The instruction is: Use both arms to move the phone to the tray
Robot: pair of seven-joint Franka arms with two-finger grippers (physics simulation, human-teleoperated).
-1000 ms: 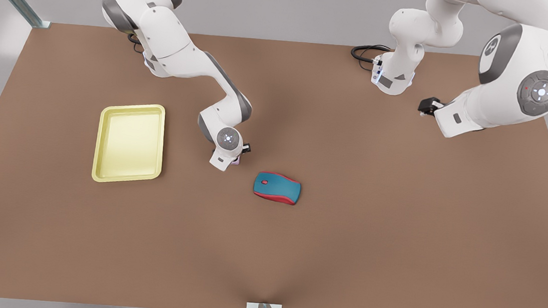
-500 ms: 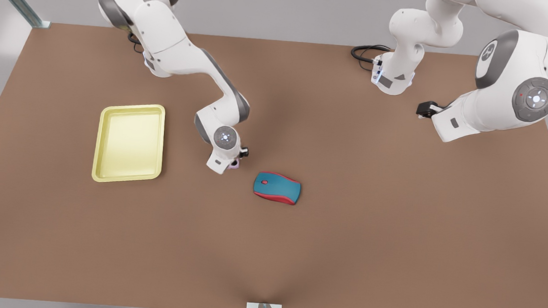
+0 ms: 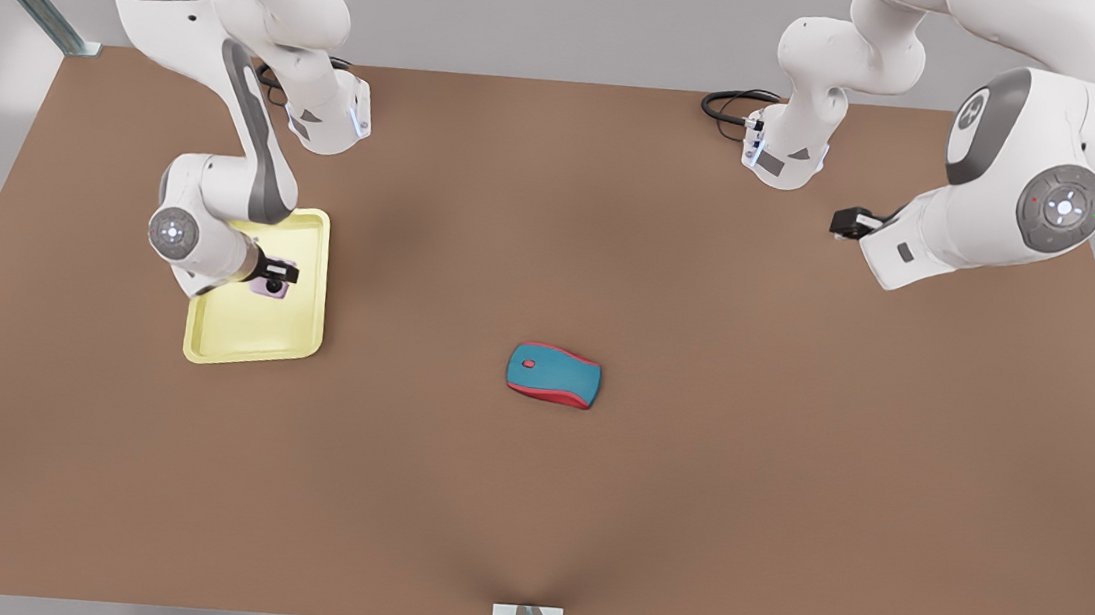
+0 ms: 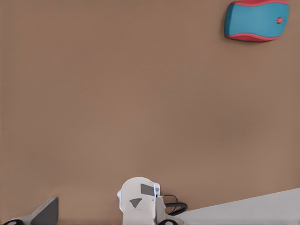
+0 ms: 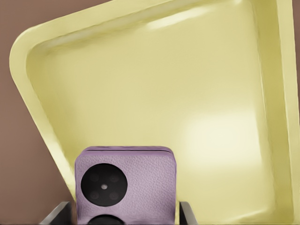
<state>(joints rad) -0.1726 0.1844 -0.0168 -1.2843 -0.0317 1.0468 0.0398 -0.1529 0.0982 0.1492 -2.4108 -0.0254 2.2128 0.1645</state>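
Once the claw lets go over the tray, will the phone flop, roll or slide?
The phone looks like a stiff flat slab, so probably no flop or roll. Its grained case should resist sliding, and the tray's raised rim would likely stop it.

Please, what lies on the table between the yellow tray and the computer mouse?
Nothing lies there. In the front view, the stretch of brown table between the tray and the mouse is bare. The phone is over the tray, held in the right claw.
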